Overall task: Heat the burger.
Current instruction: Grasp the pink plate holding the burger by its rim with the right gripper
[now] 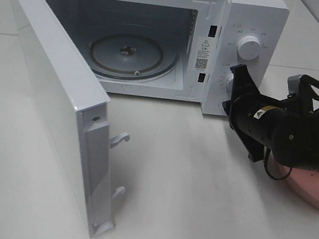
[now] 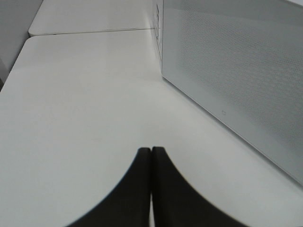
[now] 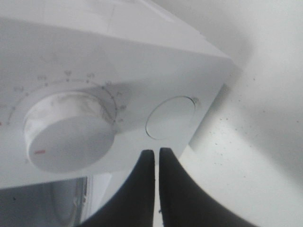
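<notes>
Right gripper (image 3: pixel 155 151) closed near round button (image 3: pixel 170 117), visible only from wrist.

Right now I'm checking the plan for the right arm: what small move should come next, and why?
Probably back the shut right tool off the microwave's panel, toward the plate. The door already stands wide open and the turntable is bare, so nothing seems left to do at the button.
</notes>
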Motion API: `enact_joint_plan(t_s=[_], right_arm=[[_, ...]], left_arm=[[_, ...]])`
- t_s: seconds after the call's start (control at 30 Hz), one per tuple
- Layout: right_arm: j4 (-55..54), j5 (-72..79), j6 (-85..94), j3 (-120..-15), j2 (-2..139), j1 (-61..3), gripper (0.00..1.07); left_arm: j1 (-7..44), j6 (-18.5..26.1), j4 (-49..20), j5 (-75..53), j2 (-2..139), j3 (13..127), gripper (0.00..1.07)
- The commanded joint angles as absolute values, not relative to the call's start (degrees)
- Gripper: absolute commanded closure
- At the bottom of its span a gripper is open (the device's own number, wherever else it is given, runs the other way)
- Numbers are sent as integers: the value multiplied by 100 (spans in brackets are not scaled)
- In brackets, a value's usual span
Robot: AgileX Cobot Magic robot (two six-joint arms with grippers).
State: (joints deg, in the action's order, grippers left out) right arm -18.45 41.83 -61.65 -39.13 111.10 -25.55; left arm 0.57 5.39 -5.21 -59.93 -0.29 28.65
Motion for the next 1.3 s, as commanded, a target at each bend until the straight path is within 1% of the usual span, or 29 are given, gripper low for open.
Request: enact_joint_plan(t_s=[0.03, 0.13, 0.2, 0.23, 0.3, 0.33, 0.37, 0.4, 0.47, 0.5, 0.53, 0.6, 0.63, 0.7, 0.73, 0.77, 0.8, 0.83, 0.87, 0.9, 0.97, 1.0, 1.03, 1.07, 1.13, 1.17, 1.2, 1.23, 1.3], right_arm=[[-1369, 4034, -5672, -3736, 10858, -2527, 102], [-1026, 4034, -5283, -3701, 10772, -2527, 102], [-315, 4039, -4418, -3701, 10674, -2527, 102], [-315, 4039, -4418, -3701, 10674, -2527, 102], [516, 4011, -3489, -3701, 10640, -2527, 102], [516, 4011, -3489, -3701, 10640, -2527, 102], [1100, 3873, -2962, -3701, 10600, -2527, 101], [1100, 3873, -2962, -3701, 10600, -2527, 101], [1610, 3524, -2298, -3701, 10491, -2527, 101], [1610, 3524, -2298, -3701, 10491, -2527, 101], [1730, 3146, -2005, -3747, 10388, -2527, 100], [1725, 2893, -1891, -3782, 10319, -2527, 100], [1765, 2286, -1759, -3885, 10193, -2527, 100], [1816, 1994, -1753, -3953, 10136, -2527, 100], [1896, 1146, -1753, -4154, 10050, -2532, 99], [1896, 1146, -1753, -4154, 10050, -2532, 99], [1908, 327, -1753, -4389, 10004, -2538, 99], [1908, -103, -1753, -4486, 10004, -2538, 99], [1908, -103, -1753, -4486, 10004, -2538, 99], [1908, -928, -1748, -4727, 10004, -2538, 99], [1896, -1215, -1736, -4813, 10004, -2538, 99], [1811, -1799, -1650, -5025, 10004, -2538, 99], [1811, -1799, -1650, -5025, 10004, -2538, 99], [1610, -2384, -1421, -5220, 10004, -2538, 99], [1473, -2601, -1243, -5294, 10004, -2538, 99], [1071, -3117, -865, -5460, 10004, -2538, 98], [1071, -3117, -865, -5460, 10004, -2538, 98], [642, -3535, -504, -5632, 10004, -2538, 98], [481, -3673, -401, -5689, 10004, -2538, 97]], left_arm=[[74, 556, -561, -5942, -143, 2848, 107], [74, 556, -561, -5942, -143, 2848, 107], [74, 556, -561, -5942, -143, 2848, 107], [74, 556, -561, -5942, -143, 2848, 107], [74, 556, -561, -5942, -143, 2848, 107], [74, 556, -561, -5942, -143, 2848, 107], [74, 556, -561, -5942, -143, 2848, 107], [74, 556, -561, -5942, -143, 2848, 107], [74, 556, -561, -5942, -143, 2848, 107], [74, 556, -561, -5942, -143, 2848, 107], [74, 556, -561, -5942, -143, 2848, 107], [74, 556, -561, -5942, -143, 2848, 107], [74, 556, -561, -5942, -143, 2848, 107], [74, 556, -561, -5942, -143, 2848, 107], [74, 556, -561, -5942, -143, 2848, 107], [74, 556, -561, -5942, -143, 2848, 107], [74, 556, -561, -5942, -143, 2848, 107], [74, 556, -561, -5942, -143, 2848, 107], [74, 556, -561, -5942, -143, 2848, 107], [74, 556, -561, -5942, -143, 2848, 107], [74, 556, -561, -5942, -143, 2848, 107], [74, 556, -561, -5942, -143, 2848, 107], [74, 556, -561, -5942, -143, 2848, 107], [74, 556, -561, -5942, -143, 2848, 107], [74, 556, -561, -5942, -143, 2848, 107], [74, 556, -561, -5942, -143, 2848, 107], [74, 556, -561, -5942, -143, 2848, 107], [74, 556, -561, -5942, -143, 2848, 107], [74, 556, -561, -5942, -143, 2848, 107]])
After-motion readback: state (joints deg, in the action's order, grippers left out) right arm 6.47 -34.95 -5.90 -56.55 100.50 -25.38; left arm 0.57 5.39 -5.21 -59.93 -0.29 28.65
